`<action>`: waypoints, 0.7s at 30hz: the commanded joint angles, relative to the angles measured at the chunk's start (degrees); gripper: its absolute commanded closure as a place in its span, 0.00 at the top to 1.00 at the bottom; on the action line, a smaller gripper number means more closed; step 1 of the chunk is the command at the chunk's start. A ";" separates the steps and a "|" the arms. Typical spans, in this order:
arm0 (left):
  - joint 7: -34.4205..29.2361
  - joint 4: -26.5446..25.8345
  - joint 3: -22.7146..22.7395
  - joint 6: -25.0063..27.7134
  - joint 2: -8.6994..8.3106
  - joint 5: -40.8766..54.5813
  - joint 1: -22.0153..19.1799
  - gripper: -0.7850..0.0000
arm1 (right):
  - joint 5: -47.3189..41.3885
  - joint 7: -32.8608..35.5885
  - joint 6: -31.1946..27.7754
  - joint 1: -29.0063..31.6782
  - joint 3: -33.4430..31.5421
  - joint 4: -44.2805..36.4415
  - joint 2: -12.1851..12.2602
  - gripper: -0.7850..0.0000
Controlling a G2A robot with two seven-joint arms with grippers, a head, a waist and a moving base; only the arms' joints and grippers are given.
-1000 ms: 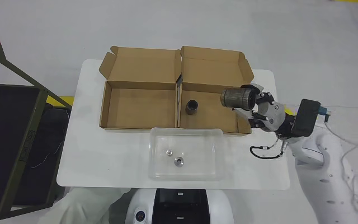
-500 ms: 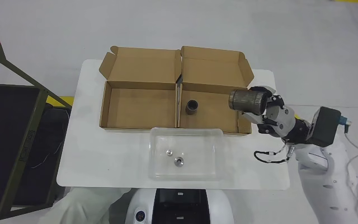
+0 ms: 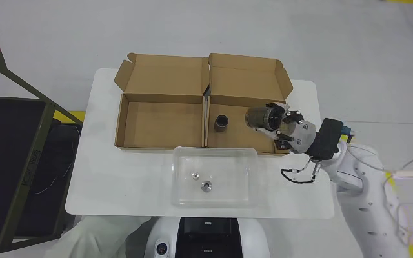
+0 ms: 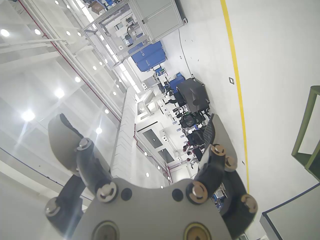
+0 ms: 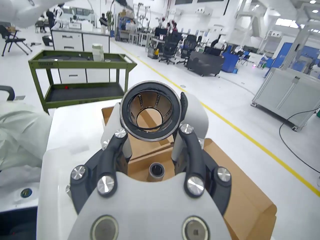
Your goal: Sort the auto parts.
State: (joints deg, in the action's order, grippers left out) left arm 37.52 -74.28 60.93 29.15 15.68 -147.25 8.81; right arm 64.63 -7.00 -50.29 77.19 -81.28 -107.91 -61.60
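Metal tube [image 3: 260, 117] [image 5: 150, 136], wide and hollow, is clamped between the fingers of the right gripper [image 3: 270, 119] [image 5: 152, 114]. It lies on its side in the air above the right cardboard box [image 3: 245, 80] [image 5: 240, 191]. Half a second ago the metal tube hung out over the box's outer wall, toward the table edge. Now it has swung back inward and hangs over the box floor. It is nearer the small tube [image 3: 222, 122] [image 5: 156, 171], which stands upright inside the same box, but the two are apart. The small tube has not moved. The left cardboard box [image 3: 161, 124], touching the right one, is unchanged. The clear tray [image 3: 239, 190] sits just in front of both boxes on the white table [image 3: 103, 174]. It holds the same two small parts [image 3: 206, 186], in the same spots as before. The left gripper [image 4: 136, 126] points out into the room, its fingers spread apart with nothing between them.
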 commanded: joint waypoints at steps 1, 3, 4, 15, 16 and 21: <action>0.00 0.00 0.00 0.00 0.00 0.00 0.00 1.00 | -0.90 1.22 -0.39 -1.61 1.40 2.17 -0.11 0.00; 0.00 0.00 0.00 0.00 0.00 0.00 0.00 1.00 | -1.08 2.59 -0.31 -3.01 2.55 4.23 -0.21 0.00; 0.00 0.00 0.00 0.00 0.00 0.00 0.00 1.00 | -1.13 3.41 -0.42 -3.76 3.13 5.41 -0.25 0.00; 0.00 0.00 0.00 0.00 0.00 0.00 0.00 1.00 | 1.61 12.22 3.04 -10.74 10.82 16.37 -1.20 0.00; 0.00 0.00 0.00 0.00 0.00 0.00 0.00 1.00 | 1.59 12.60 3.34 -11.37 11.51 17.45 -1.33 0.00; 0.00 0.00 0.00 0.00 0.00 0.00 0.00 1.00 | 2.09 14.22 4.53 -14.31 14.70 22.76 -1.99 0.00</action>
State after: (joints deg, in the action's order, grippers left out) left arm 37.52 -74.28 60.93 29.15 15.68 -147.25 8.81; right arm 66.56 6.96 -45.98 63.41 -67.17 -86.19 -63.47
